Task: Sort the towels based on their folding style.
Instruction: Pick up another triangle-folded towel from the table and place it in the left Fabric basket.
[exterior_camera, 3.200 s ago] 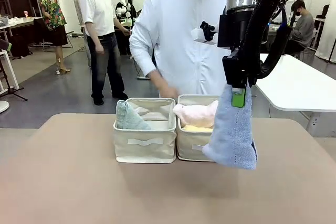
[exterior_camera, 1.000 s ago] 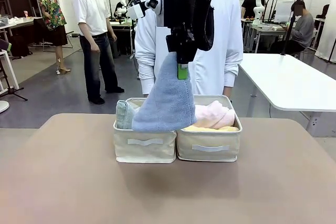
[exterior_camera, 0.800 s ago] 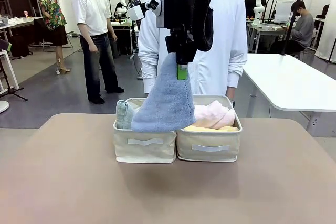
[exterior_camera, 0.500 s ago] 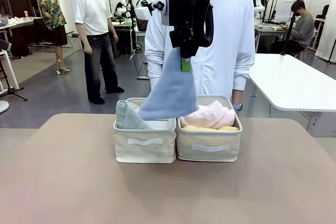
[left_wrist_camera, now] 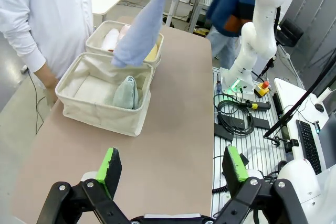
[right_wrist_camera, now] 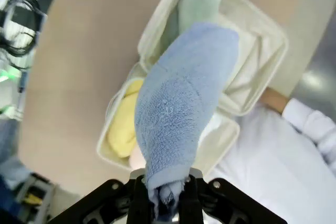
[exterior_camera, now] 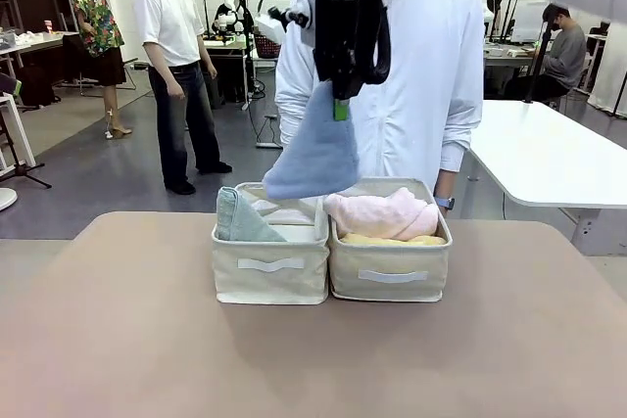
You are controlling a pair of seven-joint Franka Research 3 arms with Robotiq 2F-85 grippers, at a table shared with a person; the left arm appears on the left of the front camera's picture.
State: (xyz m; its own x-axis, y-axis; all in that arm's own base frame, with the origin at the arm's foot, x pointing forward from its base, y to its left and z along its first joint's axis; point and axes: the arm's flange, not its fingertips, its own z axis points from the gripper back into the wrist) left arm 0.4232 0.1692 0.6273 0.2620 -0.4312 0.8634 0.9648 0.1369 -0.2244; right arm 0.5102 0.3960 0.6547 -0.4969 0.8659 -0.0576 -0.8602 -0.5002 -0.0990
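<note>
- A tan table (exterior_camera: 118, 340) is seen carrying two beige bins (exterior_camera: 271, 266) side by side.
- The light blue towel (exterior_camera: 315, 156) is pinched by the right gripper (exterior_camera: 340, 105), hung above the left bin.
- The left gripper (left_wrist_camera: 170, 169) is held spread wide over the table.

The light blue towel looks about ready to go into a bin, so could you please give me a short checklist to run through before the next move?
1. Grip: the right gripper is shut on the tip of the light blue towel, which hangs free. Ok.
2. Target: the left bin already holds the grey-teal cone towel, the matching fold. Ok.
3. Room: bare lining shows beside that towel in the left wrist view. Ok.
4. Alignment: the blue towel hangs roughly over the seam between the two bins; whether it would drop into the left one, cannot tell.
5. Other bin: the pink towel and yellow towel lie inside it. Ok.
6. Left gripper: open, well back from the bins. Ok.
</note>
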